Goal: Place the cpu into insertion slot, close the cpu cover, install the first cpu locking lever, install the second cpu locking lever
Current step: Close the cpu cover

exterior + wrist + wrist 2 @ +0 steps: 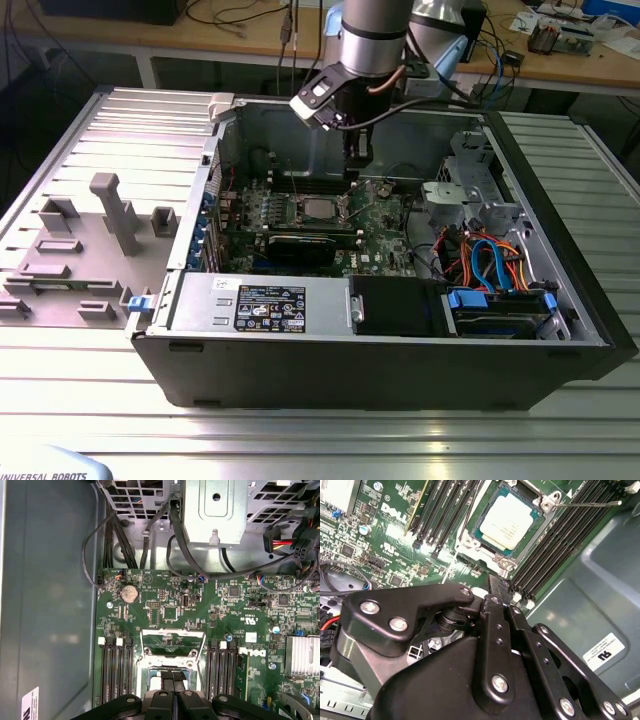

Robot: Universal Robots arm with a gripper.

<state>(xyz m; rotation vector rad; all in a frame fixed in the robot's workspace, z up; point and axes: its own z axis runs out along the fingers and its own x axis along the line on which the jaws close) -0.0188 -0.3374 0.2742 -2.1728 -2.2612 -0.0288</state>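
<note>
And there's the cpu, sitting square in the insertion slot, silver top up, on the green motherboard inside the open computer case on the bench. So the step in hand, by my reading, is the cpu cover, which looks swung back off the chip, bare board showing through its cut-out in the first wrist view. The hand hovers well above the board near the socket, fingers pressed together with nothing between them: a pusher here, not a grabber. To do this well, meet the cover on its metal frame, never on the chip's top. Carry it round its hinge arc rather than straight down, and keep the force light. A thin locking lever stands out across the memory slots, and it wants to be clear of the frame so nothing traps beneath. The cover should land flat all round, no corner riding high.
</note>
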